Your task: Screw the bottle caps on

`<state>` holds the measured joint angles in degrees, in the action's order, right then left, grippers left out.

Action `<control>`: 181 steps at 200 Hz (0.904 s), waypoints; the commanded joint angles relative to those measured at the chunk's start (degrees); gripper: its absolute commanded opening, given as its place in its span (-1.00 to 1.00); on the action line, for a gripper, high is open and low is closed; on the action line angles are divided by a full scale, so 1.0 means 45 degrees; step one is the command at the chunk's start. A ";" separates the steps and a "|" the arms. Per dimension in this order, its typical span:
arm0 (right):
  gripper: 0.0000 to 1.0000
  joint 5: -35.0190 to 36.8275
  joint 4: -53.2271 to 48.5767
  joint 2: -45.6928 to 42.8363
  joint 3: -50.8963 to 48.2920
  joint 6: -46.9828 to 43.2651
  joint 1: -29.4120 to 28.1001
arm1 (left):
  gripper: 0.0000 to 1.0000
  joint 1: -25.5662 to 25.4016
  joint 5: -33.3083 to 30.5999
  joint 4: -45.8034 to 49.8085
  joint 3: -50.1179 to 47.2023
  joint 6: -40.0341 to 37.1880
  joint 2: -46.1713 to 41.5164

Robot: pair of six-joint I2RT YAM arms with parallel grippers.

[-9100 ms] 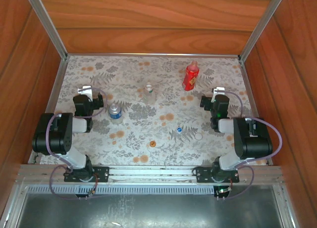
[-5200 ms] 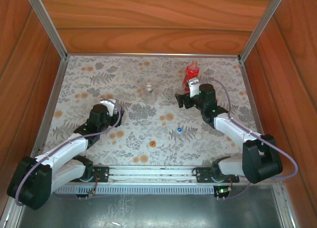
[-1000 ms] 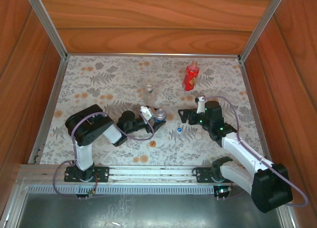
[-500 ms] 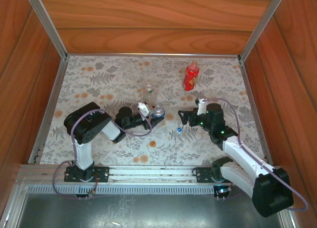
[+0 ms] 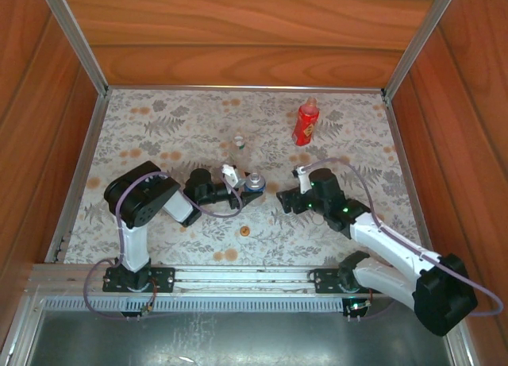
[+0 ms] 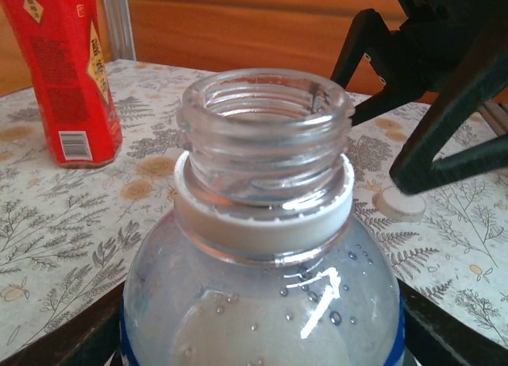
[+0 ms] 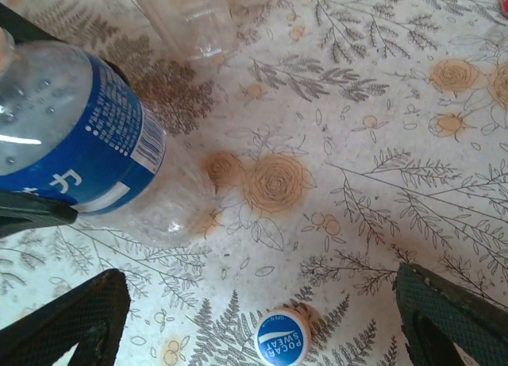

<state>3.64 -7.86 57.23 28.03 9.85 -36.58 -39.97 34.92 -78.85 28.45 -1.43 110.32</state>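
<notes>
On the floral cloth [image 5: 159, 136], my left gripper [image 5: 246, 183] clamps the blue-label bottle [image 6: 262, 247], its neck open. My right gripper [image 7: 258, 290] hangs wide open over the blue cap [image 7: 283, 340].

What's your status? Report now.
Left gripper shut on uncapped blue-label bottle. Right gripper open, straddling blue cap on table. Slim clear bottle stands just beyond.

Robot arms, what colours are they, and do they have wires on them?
The left arm and right arm have chunky black joints and white links. Thin purple cables loop along them. The right arm shows small green lights. Its fingers are black with a bumpy grip.
</notes>
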 commanded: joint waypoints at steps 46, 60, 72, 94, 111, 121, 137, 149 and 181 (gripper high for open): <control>0.70 0.3590 -0.3227 0.2034 0.2190 0.2073 -0.1705 | 0.27 0.0215 -0.0066 0.1191 -0.0618 -0.0804 -0.0374; 0.69 0.3667 -0.3913 0.2295 0.2643 0.2830 -0.1891 | 0.27 0.0291 -0.0088 0.1228 -0.0644 -0.0837 -0.0434; 0.68 0.3373 -0.4103 0.2283 0.2935 0.3065 -0.1954 | 0.27 0.0314 -0.0096 0.1247 -0.0646 -0.0845 -0.0435; 0.68 0.3668 -0.4023 0.2187 0.3074 0.3398 -0.2048 | 0.27 0.0393 -0.0055 0.1257 -0.0634 -0.0804 -0.0442; 0.68 0.3721 -0.3693 0.2194 0.2658 0.3695 -0.2106 | 0.27 0.0429 -0.0012 0.1253 -0.0572 -0.0723 -0.0450; 0.67 0.3900 -0.3614 0.2184 0.2496 0.3826 -0.2126 | 0.27 0.0490 -0.0062 0.1255 -0.0559 -0.0590 -0.0487; 0.64 0.3690 -0.3184 0.2106 0.2300 0.3651 -0.2126 | 0.27 0.0532 0.0011 0.1306 -0.0529 -0.0387 -0.0694; 0.61 0.3706 -0.2923 0.2270 0.2139 0.3585 -0.2126 | 0.27 0.0546 -0.0022 0.1413 -0.0526 -0.0381 -0.0802; 0.40 0.3659 -0.3059 0.2835 0.1974 0.3387 -0.2126 | 0.27 0.0553 -0.0145 0.1592 -0.0415 -0.0345 -0.0808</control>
<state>19.51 -21.85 68.29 37.87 24.93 -45.56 -38.02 34.72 -75.37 26.61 -4.03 107.13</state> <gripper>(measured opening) 0.738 0.639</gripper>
